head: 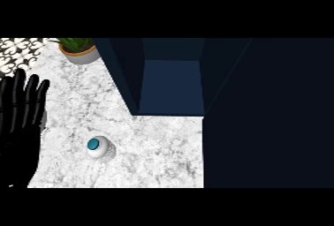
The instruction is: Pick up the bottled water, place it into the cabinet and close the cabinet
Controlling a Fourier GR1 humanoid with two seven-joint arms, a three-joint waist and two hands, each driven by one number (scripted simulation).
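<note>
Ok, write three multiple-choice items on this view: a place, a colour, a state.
1. Where is the bottled water? A. inside the cabinet B. on the marble counter C. in the left hand
2. What colour is its cap? A. red B. yellow C. teal
3. How is the left hand? A. open, fingers straight B. shut on the bottled water C. shut, holding nothing
Key: 1 B, it stands on the marble counter in front of the cabinet; 2 C, the cap shows teal; 3 A, its fingers point straight up at the left edge.
</note>
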